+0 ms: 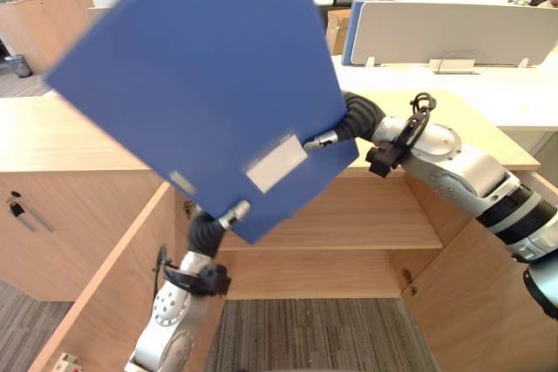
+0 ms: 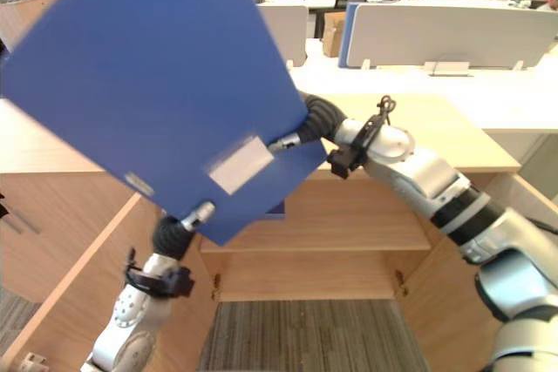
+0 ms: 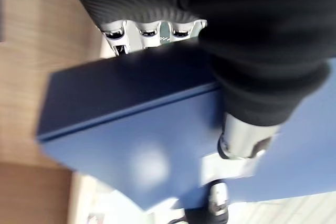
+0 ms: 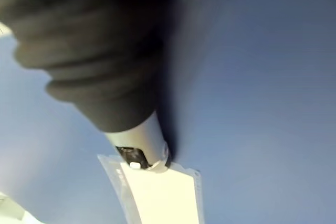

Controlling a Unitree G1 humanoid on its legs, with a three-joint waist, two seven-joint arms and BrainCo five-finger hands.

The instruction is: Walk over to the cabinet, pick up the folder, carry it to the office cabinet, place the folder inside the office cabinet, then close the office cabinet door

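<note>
A large blue folder with a white label pocket is held up, tilted, above the open wooden office cabinet. My left hand is open at its lowest corner, thumb on the front face and fingers behind the spine. At the folder's right edge my right hand pinches it, the thumb pressed beside the label. The folder hides the fingers behind it in both eye views.
Both cabinet doors stand open, the left door and the right door flanking my arms. One shelf divides the inside. Grey carpet lies below. White desk dividers stand behind the cabinet top.
</note>
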